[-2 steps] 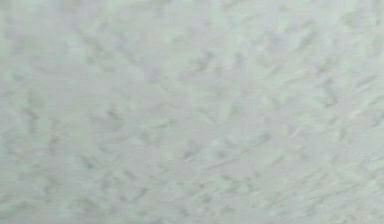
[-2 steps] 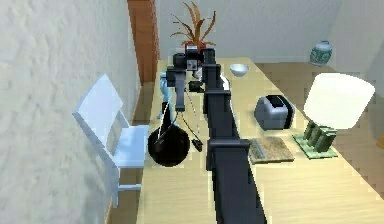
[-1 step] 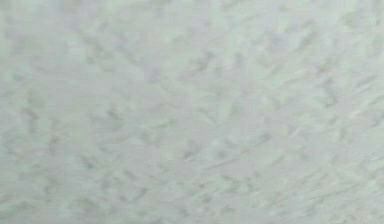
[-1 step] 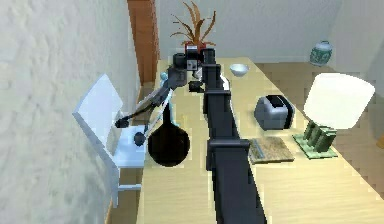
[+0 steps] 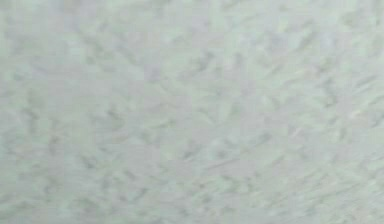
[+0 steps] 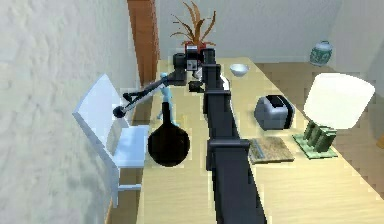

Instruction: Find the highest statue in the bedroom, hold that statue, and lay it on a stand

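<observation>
Reaching over the table (image 6: 310, 185), the gripper (image 6: 176, 70) sits upper middle by a potted plant (image 6: 195, 28). What it holds cannot be told; the statue is left of the arm, behind the black pan. Statues are likely hard and breakable: hold its middle.

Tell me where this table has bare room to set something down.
Free: the near corner of the tabletop, below the lamp; also between bowl and toaster. Crowded: the far end by the plant, and left of the arm, by the black pan.
</observation>
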Available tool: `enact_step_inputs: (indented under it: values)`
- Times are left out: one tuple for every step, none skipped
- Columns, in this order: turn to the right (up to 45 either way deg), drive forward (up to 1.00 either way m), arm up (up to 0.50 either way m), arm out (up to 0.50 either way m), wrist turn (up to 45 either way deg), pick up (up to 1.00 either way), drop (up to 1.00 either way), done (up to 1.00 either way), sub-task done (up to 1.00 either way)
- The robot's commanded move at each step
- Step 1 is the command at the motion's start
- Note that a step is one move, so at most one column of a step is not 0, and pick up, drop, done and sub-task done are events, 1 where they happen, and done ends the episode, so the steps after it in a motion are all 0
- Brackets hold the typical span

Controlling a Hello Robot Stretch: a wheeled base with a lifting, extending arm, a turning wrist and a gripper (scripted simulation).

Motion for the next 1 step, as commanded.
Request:
enact_step_inputs:
  values:
    - [0.0,0.0,0.0,0.0,45.0,0.0,0.0,0.0,0.0]
